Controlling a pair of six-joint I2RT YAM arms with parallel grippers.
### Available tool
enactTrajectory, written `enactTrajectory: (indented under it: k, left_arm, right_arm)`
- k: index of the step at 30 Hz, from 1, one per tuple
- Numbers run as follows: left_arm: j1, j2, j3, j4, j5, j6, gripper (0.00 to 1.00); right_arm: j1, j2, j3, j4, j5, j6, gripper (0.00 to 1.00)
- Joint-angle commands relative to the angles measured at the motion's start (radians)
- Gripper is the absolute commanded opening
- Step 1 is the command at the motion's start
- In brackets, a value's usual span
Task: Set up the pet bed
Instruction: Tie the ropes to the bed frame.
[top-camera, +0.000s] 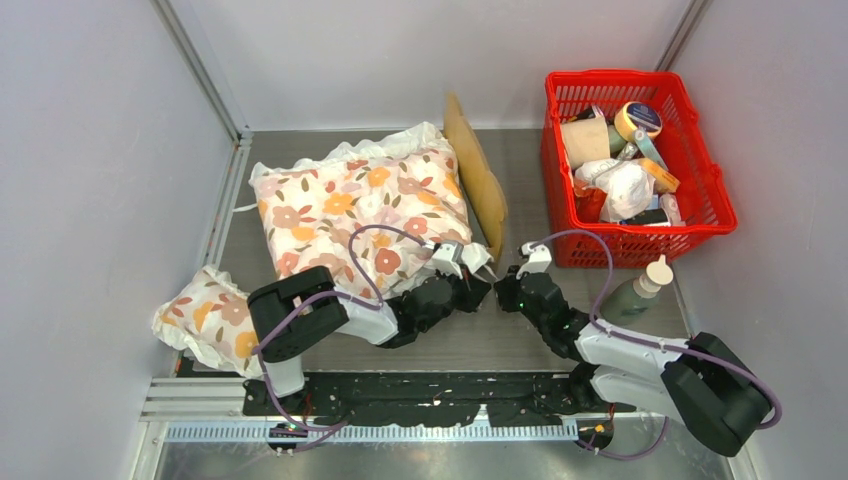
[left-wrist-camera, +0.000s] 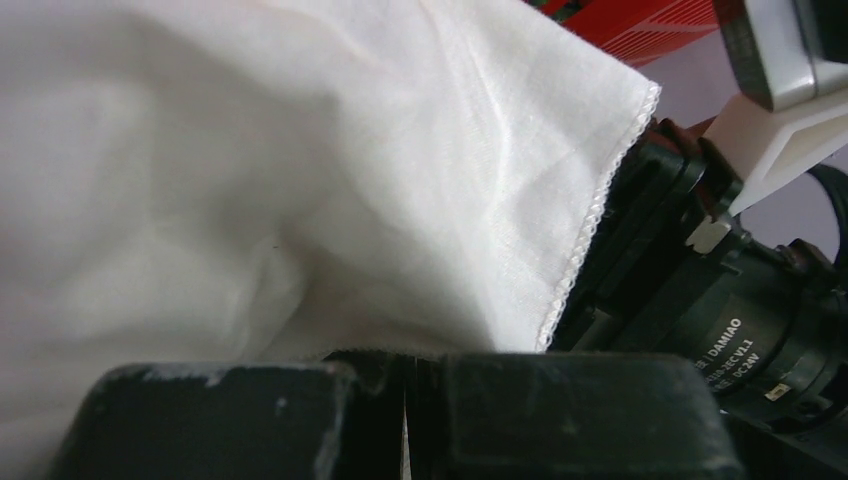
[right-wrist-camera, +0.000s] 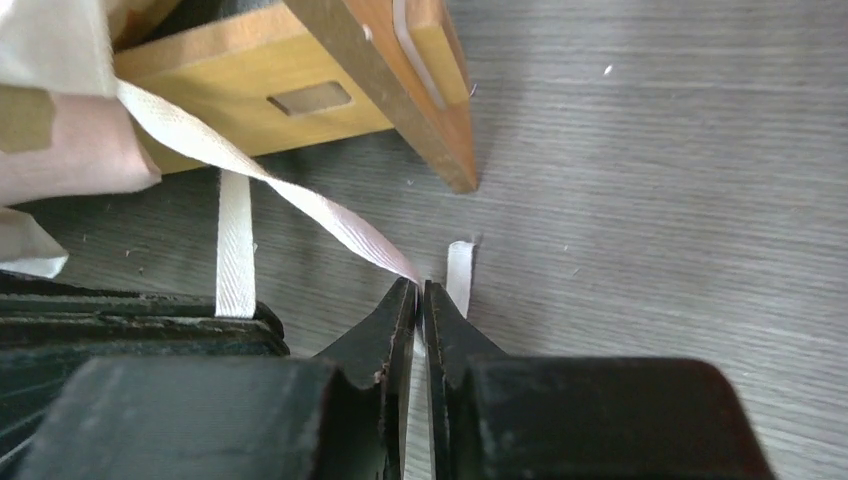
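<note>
Right claw (right-wrist-camera: 418, 290) pinched on white cushion tie (right-wrist-camera: 330, 225), left claw (left-wrist-camera: 408, 365) clenched with second tie (right-wrist-camera: 235, 240) running into it, I see pet bed (right-wrist-camera: 300, 95) at desk (right-wrist-camera: 650, 200) centre under floral cushion (top-camera: 360, 205), wood corner just beyond both claws, red basket (top-camera: 600, 248) right of it

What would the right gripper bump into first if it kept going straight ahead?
Probably the pet bed: its wooden corner leg stands almost straight ahead of the right gripper, across a bit of bare table. The white tie runs between its fingers. Depth is hard to judge.
</note>
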Motion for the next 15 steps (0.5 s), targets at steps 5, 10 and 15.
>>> enactTrajectory:
  k: [5, 10, 15]
  left_arm:
    - [-0.022, -0.025, 0.036, 0.153, 0.06, -0.046, 0.0]
    - [-0.022, -0.027, 0.011, 0.186, 0.061, -0.103, 0.0]
    - [-0.022, -0.025, -0.022, 0.202, 0.047, -0.244, 0.0]
  right_arm:
    - [-0.003, 0.068, -0.078, 0.255, -0.13, 0.119, 0.15]
    - [-0.003, -0.045, -0.097, 0.168, -0.143, 0.119, 0.41]
    - [-0.004, -0.28, -0.058, -0.137, -0.055, 0.075, 0.59]
